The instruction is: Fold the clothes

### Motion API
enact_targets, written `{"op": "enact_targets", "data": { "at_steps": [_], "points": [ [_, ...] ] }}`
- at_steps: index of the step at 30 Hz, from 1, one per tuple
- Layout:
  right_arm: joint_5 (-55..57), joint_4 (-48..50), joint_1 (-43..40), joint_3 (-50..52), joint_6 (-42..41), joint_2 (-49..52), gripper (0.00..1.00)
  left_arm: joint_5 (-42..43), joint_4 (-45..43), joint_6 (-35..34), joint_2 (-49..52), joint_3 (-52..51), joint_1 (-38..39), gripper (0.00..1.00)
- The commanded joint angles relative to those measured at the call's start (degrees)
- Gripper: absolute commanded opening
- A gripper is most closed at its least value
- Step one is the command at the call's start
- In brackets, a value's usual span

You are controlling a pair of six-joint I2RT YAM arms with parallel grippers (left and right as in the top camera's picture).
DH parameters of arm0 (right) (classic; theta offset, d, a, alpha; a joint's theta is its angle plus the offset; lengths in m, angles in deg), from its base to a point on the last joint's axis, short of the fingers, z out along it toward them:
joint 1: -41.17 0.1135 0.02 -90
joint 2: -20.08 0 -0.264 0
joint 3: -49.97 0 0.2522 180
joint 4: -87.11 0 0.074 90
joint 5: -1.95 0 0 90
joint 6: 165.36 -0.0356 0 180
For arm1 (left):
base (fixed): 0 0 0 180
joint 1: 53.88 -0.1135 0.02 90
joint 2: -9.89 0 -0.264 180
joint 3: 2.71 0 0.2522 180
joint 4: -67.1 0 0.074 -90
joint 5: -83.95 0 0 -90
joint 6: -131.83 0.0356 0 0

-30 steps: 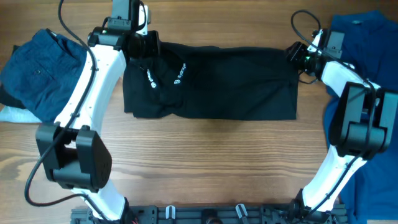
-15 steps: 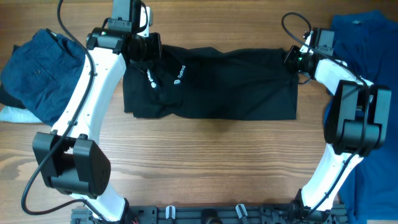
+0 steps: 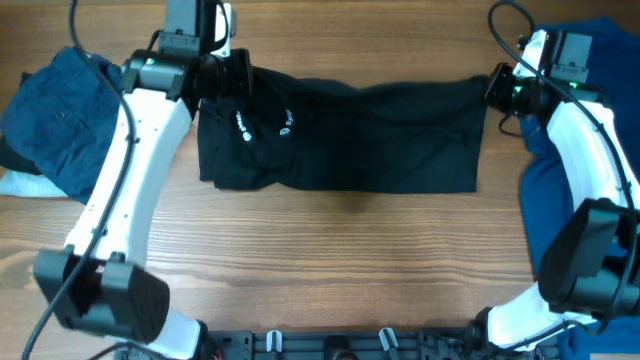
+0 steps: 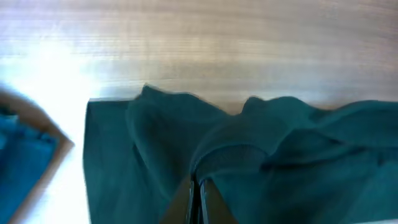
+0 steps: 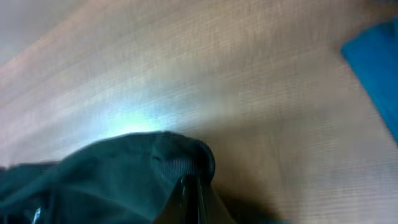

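Wooden table (image 3: 330,250) with light brown grain; black mounting rail (image 3: 330,345) along its near edge.

Both arms wear smooth white shells linked by bulky, rounded black joint housings. A thin black cable (image 3: 108,190) trails along the left arm (image 3: 135,140) and loops free above its wrist. Another black cable (image 3: 503,18) arcs over the wrist of the right arm (image 3: 590,150), where a small green light (image 3: 517,90) glows. The left gripper (image 3: 238,78) and the right gripper (image 3: 493,88) are black. In the wrist views their fingers (image 4: 184,205) (image 5: 180,202) appear dark and tapering.
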Motion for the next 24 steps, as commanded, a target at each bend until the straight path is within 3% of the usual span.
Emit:
{"op": "enact_targets", "data": {
  "at_steps": [1, 7, 11, 12, 13, 14, 15, 18, 21, 22, 24],
  "points": [
    [0.3, -5.8, -0.1, 0.1, 0.2, -0.5, 0.04, -2.2, 6.3, 1.1, -2.4, 0.5, 0.1, 0.04],
    [3.5, -16.0, -0.2, 0.1, 3.0, -1.4, 0.04, -7.6, 17.6, 1.1, -2.3, 0.5, 0.1, 0.04],
    [10.6, -22.4, -0.1, 0.1, 3.4, -1.7, 0.04, -7.6, 19.6, 1.1, -2.3, 0.5, 0.1, 0.14],
    [11.8, -23.8, -0.1, 0.1, 3.5, -1.7, 0.05, -7.6, 19.6, 1.1, -2.3, 0.5, 0.1, 0.22],
    [12.5, -25.2, -0.1, 0.1, 3.5, -1.7, 0.14, -7.6, 19.6, 1.1, -2.3, 0.5, 0.1, 0.41],
    [13.0, -26.0, -0.2, 0.1, 3.6, -1.7, 0.38, -7.6, 19.5, 1.1, -2.3, 0.5, 0.1, 0.47],
    [13.4, -26.4, -0.2, 0.1, 3.5, -1.7, 0.47, -7.6, 19.4, 1.1, -2.3, 0.5, 0.1, 0.49],
    [13.5, -26.6, -0.2, 0.3, 3.6, -1.2, 0.64, -7.6, 18.4, 1.0, -2.3, 0.5, 0.1, 0.58],
    [13.5, -22.9, -0.5, 2.1, 3.5, 0.2, 0.75, -7.4, 17.7, 0.8, -2.3, 0.5, 0.1, 0.63],
    [13.5, -21.6, -0.7, 2.3, 3.6, 1.6, 0.80, -7.4, 17.4, 0.6, -2.3, 0.5, 0.1, 0.69],
    [11.4, -19.2, -1.6, 2.4, 5.1, 4.8, 0.83, -7.4, 17.2, 0.6, -2.3, 0.5, 0.1, 0.71]
  ]
}}
